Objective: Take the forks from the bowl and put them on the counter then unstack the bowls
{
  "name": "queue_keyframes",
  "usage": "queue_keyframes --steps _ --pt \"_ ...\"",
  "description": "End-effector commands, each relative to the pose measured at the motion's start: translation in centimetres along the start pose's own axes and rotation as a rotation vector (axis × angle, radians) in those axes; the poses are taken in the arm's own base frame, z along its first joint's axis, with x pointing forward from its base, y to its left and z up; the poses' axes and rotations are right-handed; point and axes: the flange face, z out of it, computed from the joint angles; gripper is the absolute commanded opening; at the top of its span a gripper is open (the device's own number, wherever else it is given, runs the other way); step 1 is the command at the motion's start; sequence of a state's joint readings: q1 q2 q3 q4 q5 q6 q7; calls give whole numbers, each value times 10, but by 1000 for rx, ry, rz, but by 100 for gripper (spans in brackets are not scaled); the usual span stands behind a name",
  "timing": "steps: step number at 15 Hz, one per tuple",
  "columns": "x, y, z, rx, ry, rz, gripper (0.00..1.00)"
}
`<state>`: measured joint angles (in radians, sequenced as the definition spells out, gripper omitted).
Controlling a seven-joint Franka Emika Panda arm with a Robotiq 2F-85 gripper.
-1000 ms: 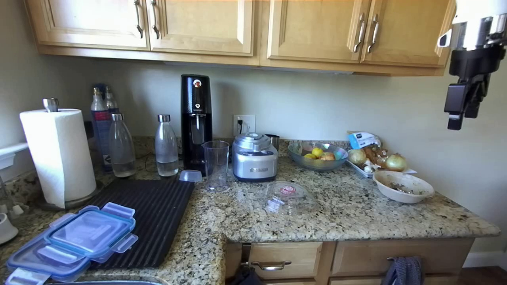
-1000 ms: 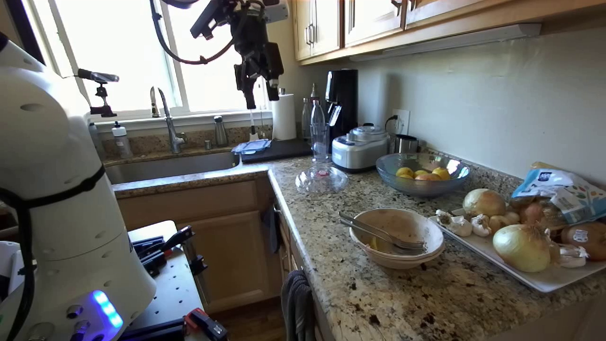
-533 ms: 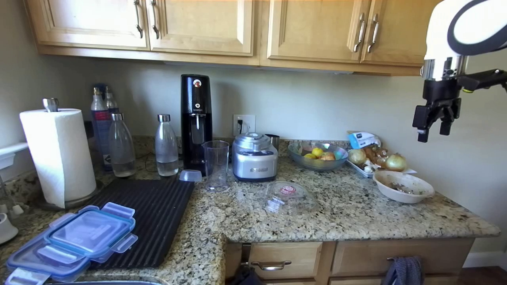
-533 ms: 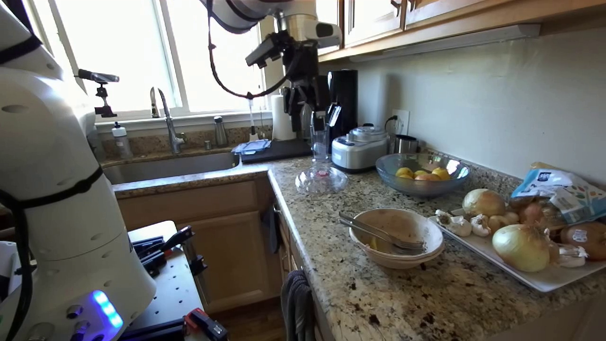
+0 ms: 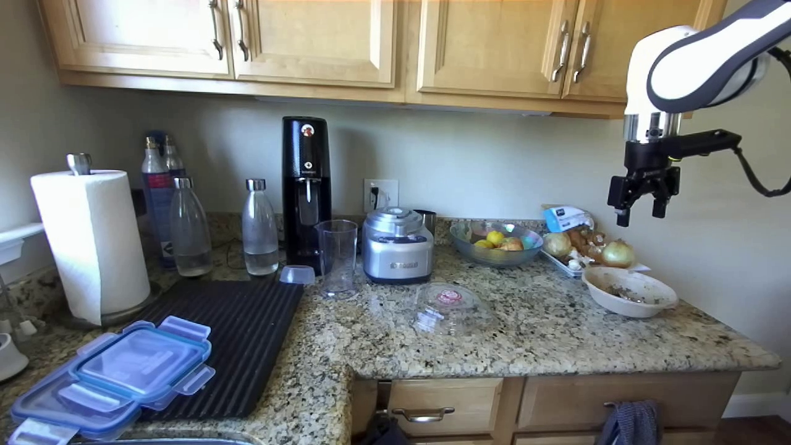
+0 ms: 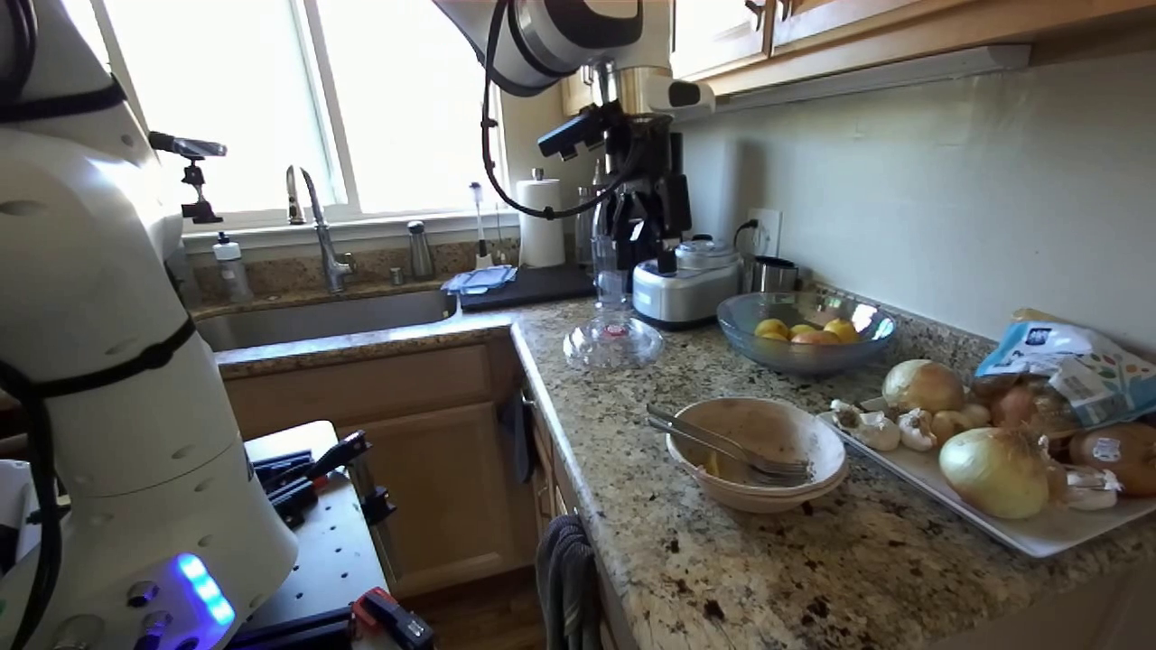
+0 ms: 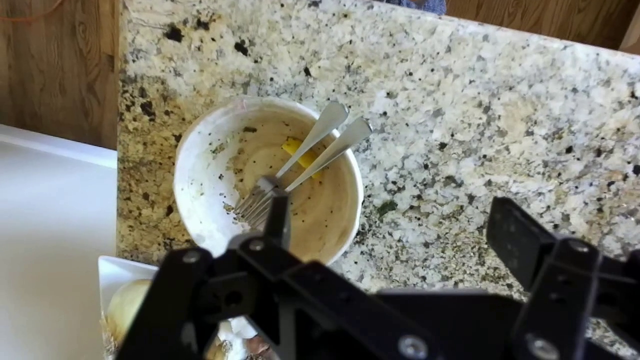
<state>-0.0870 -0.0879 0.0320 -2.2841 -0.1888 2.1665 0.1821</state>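
Two off-white bowls sit nested on the speckled granite counter point(image 6: 722, 578); the upper bowl point(image 6: 777, 420) rests inside the lower bowl point(image 6: 768, 503). Two silver forks point(image 6: 722, 442) lie together in the upper one, tines down inside and handles over its rim. From above, the wrist view shows the fork handles point(image 7: 327, 122) and a yellow scrap point(image 7: 307, 157) among dark food bits. My gripper point(image 5: 641, 213) hangs well above the counter, pointing down, apart from the bowls. Its fingers stand wide open with counter and part of the upper bowl visible between them; in the wrist view one finger point(image 7: 277, 217) overlaps the fork tines.
A white tray point(image 6: 1020, 540) with onions and garlic lies right beside the bowls. Behind are a clear fruit bowl point(image 6: 786, 357), a transparent lid point(image 6: 614, 348) and a food processor point(image 6: 686, 293). Wall cabinets point(image 5: 494, 49) overhang the counter's back.
The arm has swung in over the counter and come lower, with the gripper moving toward the bowls. Its jaws have stayed open. The bowls and forks have not moved.
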Motion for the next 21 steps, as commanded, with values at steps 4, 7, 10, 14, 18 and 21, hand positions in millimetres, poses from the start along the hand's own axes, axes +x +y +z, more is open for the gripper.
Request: queue_keyframes --steps 4,7,10,14,18,21 --pt "7 1 3 -8 8 63 100" --pt "23 13 34 -14 -34 258 100" --pt "36 32 65 7 -86 407 100" --pt "53 56 104 52 -135 601 100" --pt "68 69 142 129 -154 791 100" --pt "75 74 163 163 -142 933 100"
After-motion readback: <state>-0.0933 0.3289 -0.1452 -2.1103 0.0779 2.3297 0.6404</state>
